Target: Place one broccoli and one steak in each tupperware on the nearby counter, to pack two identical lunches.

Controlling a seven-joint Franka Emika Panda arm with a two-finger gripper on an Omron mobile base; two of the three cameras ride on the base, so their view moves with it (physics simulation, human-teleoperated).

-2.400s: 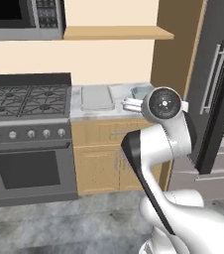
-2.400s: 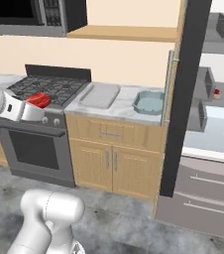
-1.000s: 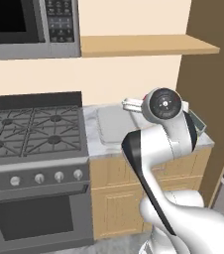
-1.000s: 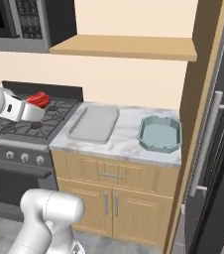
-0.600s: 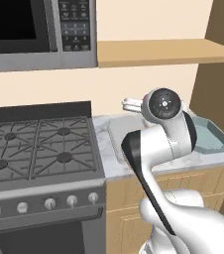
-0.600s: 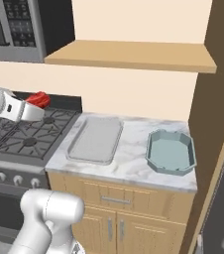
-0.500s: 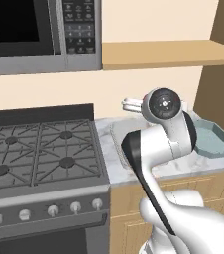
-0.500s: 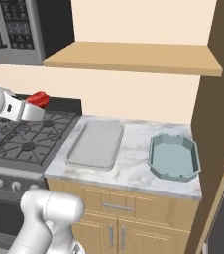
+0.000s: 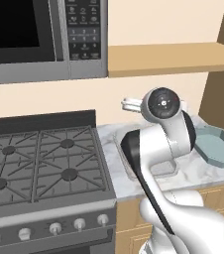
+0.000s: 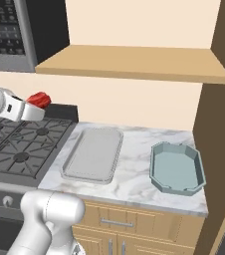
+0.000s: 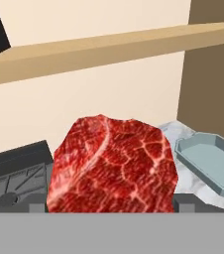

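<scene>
My gripper (image 10: 34, 105) is shut on a red marbled steak (image 10: 39, 99), held in the air at the counter, right of the stove. In the hand view the steak (image 11: 113, 166) sits between the two grey fingertips (image 11: 37, 203). On the marbled counter lie both tupperware: the pale grey tray (image 10: 93, 154) on the left and the teal one (image 10: 178, 168) on the right, both empty. The teal tupperware (image 11: 213, 158) also lies ahead to the right in the hand view. My arm covers part of the grey tray (image 9: 120, 149). Broccoli is out of view.
A gas stove (image 10: 20, 149) borders the counter on the left, under a microwave (image 9: 34, 34). A plain wooden shelf (image 10: 134, 62) hangs over the counter. A tall brown panel (image 10: 224, 124) closes the counter's right end.
The whole picture has shifted: the base has driven up close to the counter and both tupperware now lie near. The steak stays in the gripper, with the arm in the same pose.
</scene>
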